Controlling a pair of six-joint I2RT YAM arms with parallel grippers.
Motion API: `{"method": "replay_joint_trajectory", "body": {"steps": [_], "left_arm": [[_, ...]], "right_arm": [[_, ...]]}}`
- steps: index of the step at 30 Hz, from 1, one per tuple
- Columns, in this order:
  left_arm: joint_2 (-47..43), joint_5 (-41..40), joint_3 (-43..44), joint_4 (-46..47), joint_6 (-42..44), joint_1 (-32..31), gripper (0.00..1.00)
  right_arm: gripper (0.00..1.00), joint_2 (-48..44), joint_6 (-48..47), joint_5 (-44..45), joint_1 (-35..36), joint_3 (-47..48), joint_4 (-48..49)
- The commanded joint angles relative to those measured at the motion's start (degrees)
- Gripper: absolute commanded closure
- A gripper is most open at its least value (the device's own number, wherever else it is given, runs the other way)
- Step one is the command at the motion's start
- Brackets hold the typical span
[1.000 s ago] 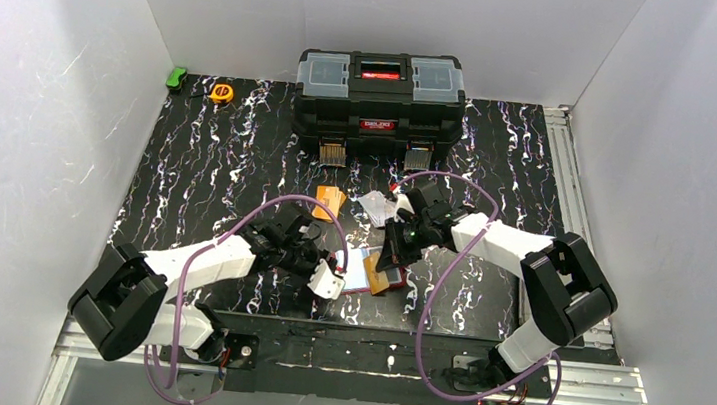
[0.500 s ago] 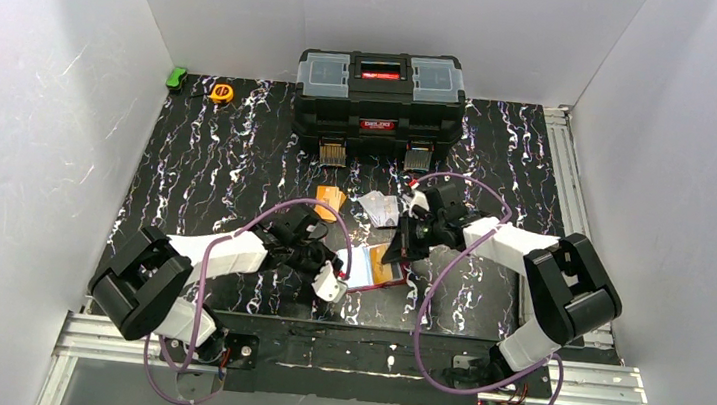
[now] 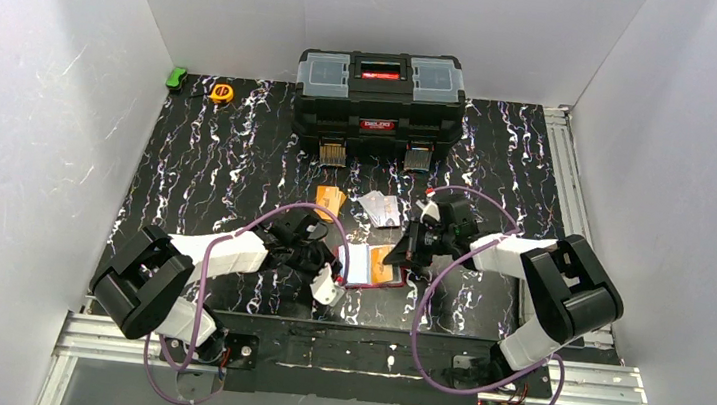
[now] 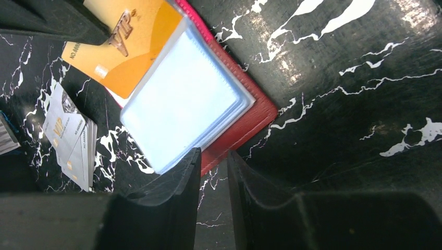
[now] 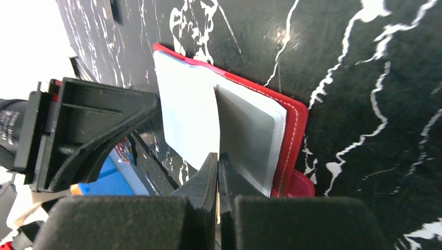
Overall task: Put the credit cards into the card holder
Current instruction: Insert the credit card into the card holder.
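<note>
The red card holder (image 3: 397, 279) lies open near the table's front, its clear pockets (image 4: 187, 104) facing up. My right gripper (image 3: 410, 252) is shut on an orange credit card (image 4: 125, 47). It holds the card edge-on over the holder's right half, at the pockets. In the right wrist view the card shows only as a thin line between the jaws of the right gripper (image 5: 218, 159). My left gripper (image 4: 213, 159) is narrowly open at the holder's red edge (image 4: 245, 130). One fingertip (image 4: 185, 166) lies over the pocket corner and nothing sits in the gap. Further credit cards lie behind: an orange pile (image 3: 331, 200) and a whitish pile (image 3: 379, 208).
A big black toolbox (image 3: 381, 89) stands at the back centre. A yellow tape measure (image 3: 221, 93) and a small green object (image 3: 177, 76) sit in the back left corner. White walls close in the table on three sides.
My right gripper has moved a little to the right and the orange card now lies lower over the holder. The left arm's elbow has swung inward while its gripper stays at the holder's left edge.
</note>
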Motion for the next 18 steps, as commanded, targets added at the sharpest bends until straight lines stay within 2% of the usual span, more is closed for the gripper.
{"method": "replay_joint_trajectory", "body": {"steps": [1,10,14,18], "left_arm": [[-0.26,2.94,-0.92,-3.82,1.93,-0.31,0.76],[1.00,3.06,0.63,-5.42,2.45,-0.29,0.77],[0.31,0.83,2.30,-3.80,-1.68,-0.23,0.79],[-0.29,-0.79,4.00,-1.93,-5.50,0.30,0.83]], "right_arm": [[0.99,-0.39,3.41,-1.20,-2.67,-1.30,8.48],[0.99,-0.76,5.48,-7.22,-4.72,-2.17,13.44],[0.99,-0.76,-0.57,-7.29,-4.70,1.53,4.54],[0.99,-0.97,-1.64,-5.09,-4.65,3.86,3.16]]}}
